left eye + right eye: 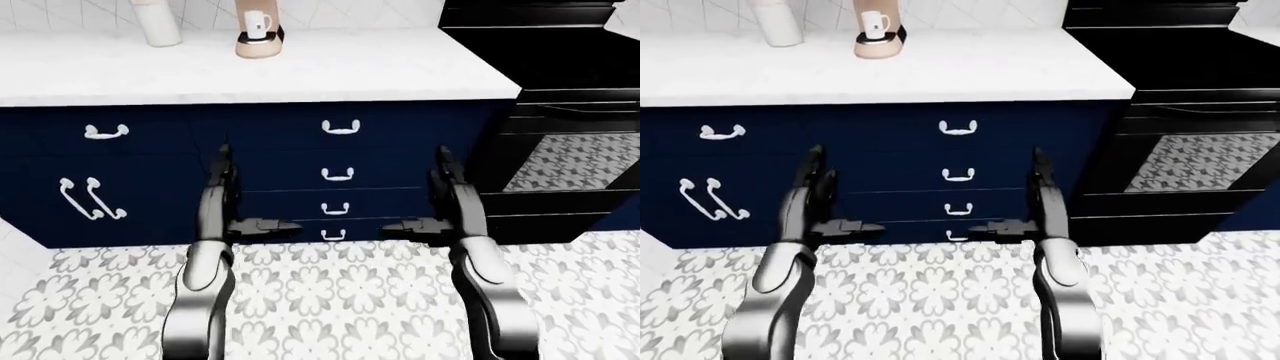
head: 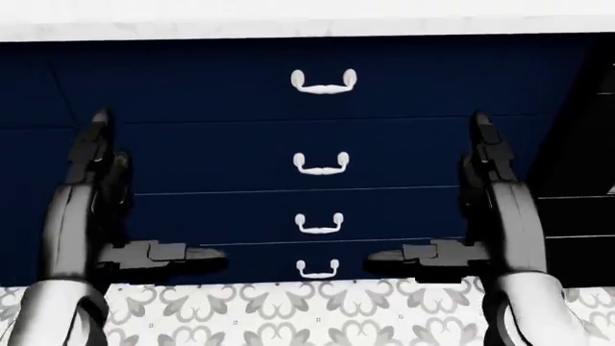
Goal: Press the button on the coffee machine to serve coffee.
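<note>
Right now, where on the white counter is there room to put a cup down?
The counter is bare from the coffee machine across to the black stove. Its top-left corner is crowded: a pale container stands beside the machine.

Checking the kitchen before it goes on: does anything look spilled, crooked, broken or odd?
Nothing stands out. The mug stands upright at the coffee machine on the white counter, the drawers are shut, and no spill shows.

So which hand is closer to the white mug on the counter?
Left. The left hand is below the white mug, slightly to its left; the right hand is far off to the mug's right.
</note>
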